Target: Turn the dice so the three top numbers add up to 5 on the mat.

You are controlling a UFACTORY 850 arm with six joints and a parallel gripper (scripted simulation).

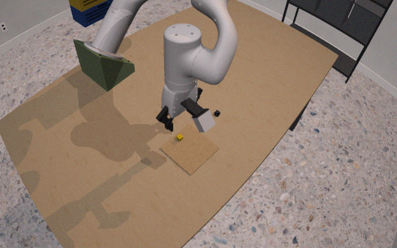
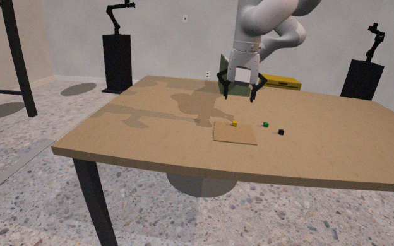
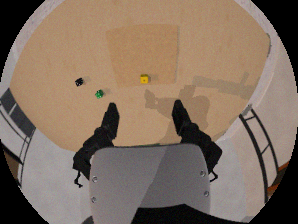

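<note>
While our claw (image 1: pixel 179 117) (image 2: pixel 238 99) (image 3: pixel 145 108) hangs above the counter (image 1: pixel 264 95) (image 2: pixel 168 151) (image 3: pixel 55 115), spread nearly as wide as it goes and holding nothing, just 1 of our 3 dice is on the mat (image 1: pixel 191 156) (image 2: pixel 235 134) (image 3: pixel 145 50). That is the yellow die (image 1: pixel 179 137) (image 2: pixel 234 123) (image 3: pixel 144 79), sitting near the mat's edge on the arm's side, and its upper face seems to carry 1 pip.

Off the mat, we have the green die (image 2: pixel 266 124) (image 3: pixel 99 94) just beside it on the counter, and the black die (image 1: pixel 217 113) (image 2: pixel 281 132) (image 3: pixel 79 82) a little farther out. Both are too small for us to read their top numbers with confidence.

We judge the step in hand to be the change from the yellow die to the other 2. If yellow does show 1, we need 4 from green and black together. Our next move calls for going over to one of them, probably green, lining up the fingers with 2 opposite faces, and turning it where needed before we set it flat, well inside the mat and apart from yellow.
</note>
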